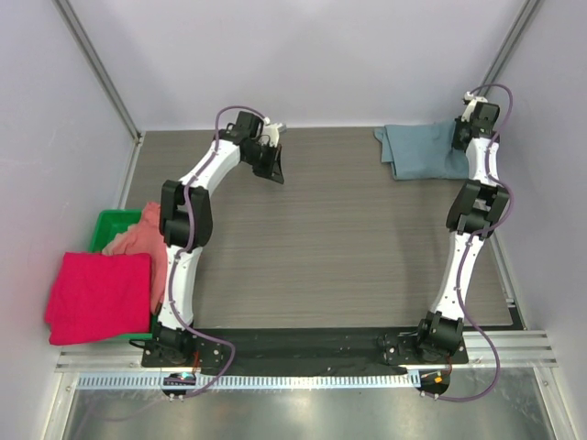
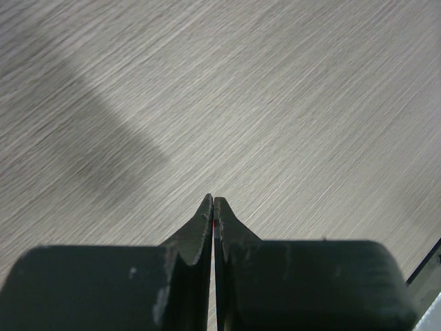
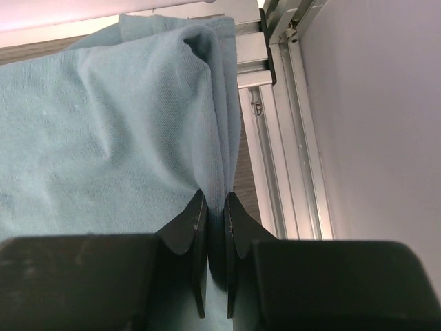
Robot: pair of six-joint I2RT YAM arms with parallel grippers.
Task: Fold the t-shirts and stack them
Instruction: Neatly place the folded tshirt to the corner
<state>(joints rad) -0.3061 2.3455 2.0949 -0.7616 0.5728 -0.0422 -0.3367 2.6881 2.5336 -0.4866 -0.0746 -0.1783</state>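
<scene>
Slate-blue shirt (image 1: 417, 151) lies rumpled at the far right corner of the table (image 1: 348, 247), and the right gripper (image 3: 215, 196) pinches a raised fold of it between nearly closed jaws. The left gripper (image 2: 213, 200) hangs closed and empty over the bare tabletop, a little left of centre. At the near left, a folded crimson shirt (image 1: 96, 298) touches a salmon shirt (image 1: 138, 240) heaped on the green bin (image 1: 110, 225).

You only get a corner of the green bin (image 1: 108, 223); the crimson-pink shirt (image 1: 99, 295) and salmon shirt (image 1: 138, 240) cover the rest, and the left arm (image 1: 179, 266) hides the salmon one's right side. The slate-blue shirt (image 1: 417, 151) has its right edge behind the right arm (image 1: 477, 160). In the right wrist view it runs off the left edge and its fold vanishes inside the right gripper (image 3: 216, 200).
</scene>
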